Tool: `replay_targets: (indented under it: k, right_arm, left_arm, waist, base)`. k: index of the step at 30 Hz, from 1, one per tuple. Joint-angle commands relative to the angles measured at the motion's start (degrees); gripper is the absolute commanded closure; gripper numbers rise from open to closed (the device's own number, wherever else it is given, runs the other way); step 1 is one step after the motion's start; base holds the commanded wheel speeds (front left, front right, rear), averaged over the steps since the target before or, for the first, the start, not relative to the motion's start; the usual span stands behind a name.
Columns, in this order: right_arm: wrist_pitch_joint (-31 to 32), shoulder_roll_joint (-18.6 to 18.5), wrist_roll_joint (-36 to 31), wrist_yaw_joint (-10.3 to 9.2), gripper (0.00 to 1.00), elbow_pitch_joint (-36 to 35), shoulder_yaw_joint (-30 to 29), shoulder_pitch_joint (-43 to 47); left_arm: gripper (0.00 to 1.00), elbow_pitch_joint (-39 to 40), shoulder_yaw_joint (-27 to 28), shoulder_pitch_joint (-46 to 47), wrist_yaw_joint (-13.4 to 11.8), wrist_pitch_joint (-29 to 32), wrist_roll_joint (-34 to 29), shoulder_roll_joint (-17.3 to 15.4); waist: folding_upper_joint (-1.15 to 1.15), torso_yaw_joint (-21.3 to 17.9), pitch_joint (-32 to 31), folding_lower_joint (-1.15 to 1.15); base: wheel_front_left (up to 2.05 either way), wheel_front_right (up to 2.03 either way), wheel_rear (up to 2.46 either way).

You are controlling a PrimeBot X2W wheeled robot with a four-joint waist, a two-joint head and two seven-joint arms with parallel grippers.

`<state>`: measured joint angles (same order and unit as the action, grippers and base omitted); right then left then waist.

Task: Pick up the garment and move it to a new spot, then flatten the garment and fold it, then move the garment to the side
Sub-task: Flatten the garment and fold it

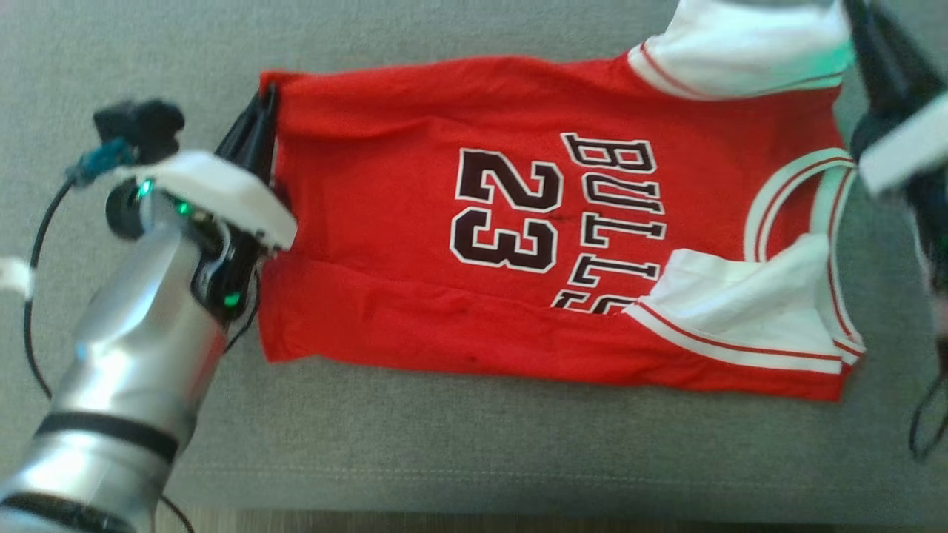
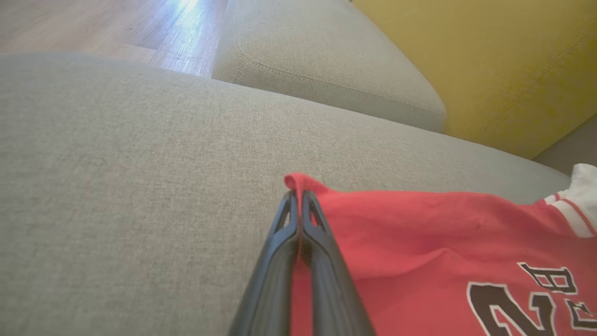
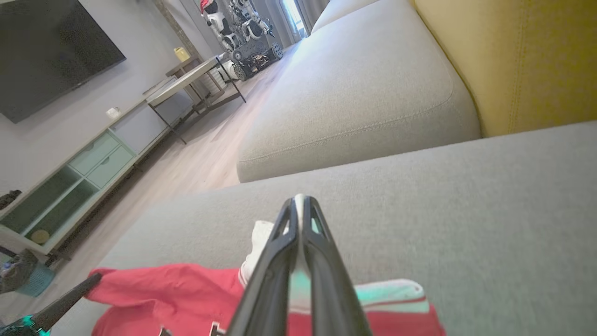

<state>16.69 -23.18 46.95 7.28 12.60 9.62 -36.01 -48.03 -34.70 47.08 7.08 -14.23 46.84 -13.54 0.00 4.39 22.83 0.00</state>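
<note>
The jersey (image 1: pixel 459 244) lay spread over the grey sofa cushion (image 1: pixel 444 444), hem toward 9 o'clock and collar toward 3. The left gripper (image 2: pixel 296 195) was pinched tight on the hem corner around 10 o'clock, and the right gripper (image 3: pixel 300 201) was clamped on the white sleeve up at 1 (both on the far edge). Flattening looked mostly done to me; the fold was already under way, and the move aside was still left.

Garment (image 1: pixel 415 222) sleeve cropped at top; right end effector (image 1: pixel 863 22) blurred, perhaps cropped.
</note>
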Motion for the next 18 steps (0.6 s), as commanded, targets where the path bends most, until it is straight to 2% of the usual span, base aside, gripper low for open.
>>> replay_targets:
  k: [1, 5, 6, 11, 18]
  right_arm:
    - [0.75, -0.25, 1.17, 0.21, 1.0, -5.22, -0.75, 4.04]
    - [2.2, 1.73, 2.9, 0.21, 1.0, -12.76, -3.3, 13.88]
    - [2.2, 1.73, 2.9, 0.21, 1.0, -12.76, -3.3, 13.88]
    - [3.82, 5.42, 2.72, 0.21, 1.0, -20.09, -6.97, 24.66]
    - [5.05, 11.51, 1.78, 0.21, 1.0, -24.62, -10.06, 34.62]
  left_arm:
    - [1.0, 3.22, 2.66, -0.77, -0.36, -0.66, 1.13, -3.22]
    - [1.0, 7.71, 3.92, -6.19, -1.62, -0.69, 2.11, -5.24]
    - [1.0, 7.71, 3.92, -6.19, -1.62, -0.69, 2.11, -5.24]
    - [1.0, 13.43, 5.82, -11.8, -3.89, -0.7, 3.49, -7.93]
    - [1.0, 19.83, 7.61, -18.17, -6.15, 0.68, 6.2, -10.4]
  waist:
    - [0.0, -1.18, -1.23, 0.0]
    - [0.0, -2.24, -2.42, 0.0]
    - [0.0, -2.24, -2.42, 0.0]
    - [0.0, -3.0, -2.99, 0.0]
    - [0.0, -3.68, -3.18, 0.0]
  base:
    - [0.0, 0.0, 0.0]
    - [0.0, 0.0, 0.0]
    - [0.0, 0.0, 0.0]
    - [0.0, 0.0, 0.0]
    - [0.0, 0.0, 0.0]
